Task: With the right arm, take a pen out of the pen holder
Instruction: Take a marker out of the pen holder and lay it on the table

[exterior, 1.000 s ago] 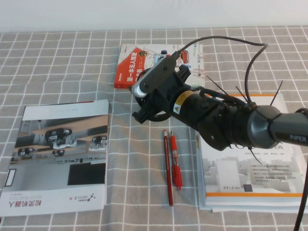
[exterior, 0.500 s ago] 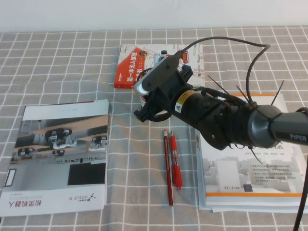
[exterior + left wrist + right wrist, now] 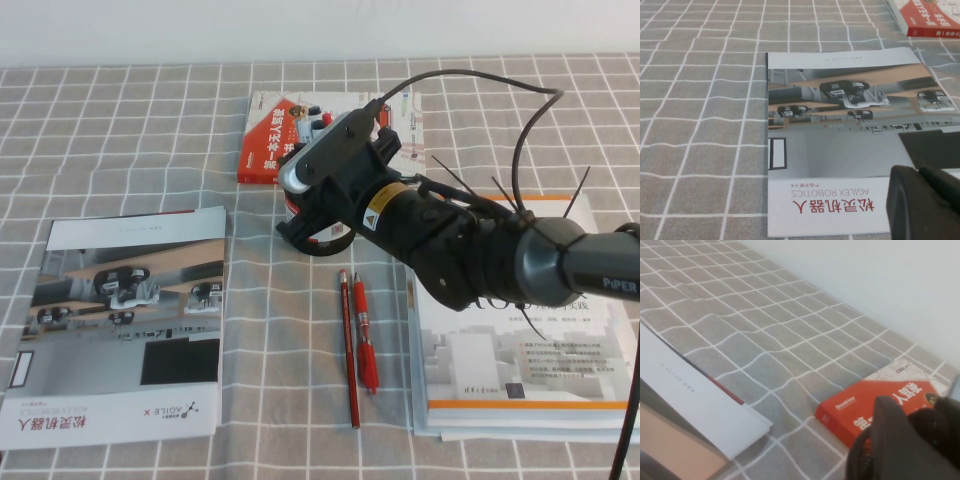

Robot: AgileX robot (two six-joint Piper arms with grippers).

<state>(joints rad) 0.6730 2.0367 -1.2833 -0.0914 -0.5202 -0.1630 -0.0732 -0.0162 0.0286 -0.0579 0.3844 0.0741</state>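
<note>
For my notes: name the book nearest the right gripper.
The red paperback book at the far edge; right gripper hangs by it; left gripper hovers short of the grey brochure; the white textbook lies nearer the robot.

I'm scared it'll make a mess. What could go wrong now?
The right gripper is down over the pen holder, which is mostly hidden, so lifting could tip it onto the red book. Two pens lie close by and might get knocked. The left gripper hangs short of the booklet.
</note>
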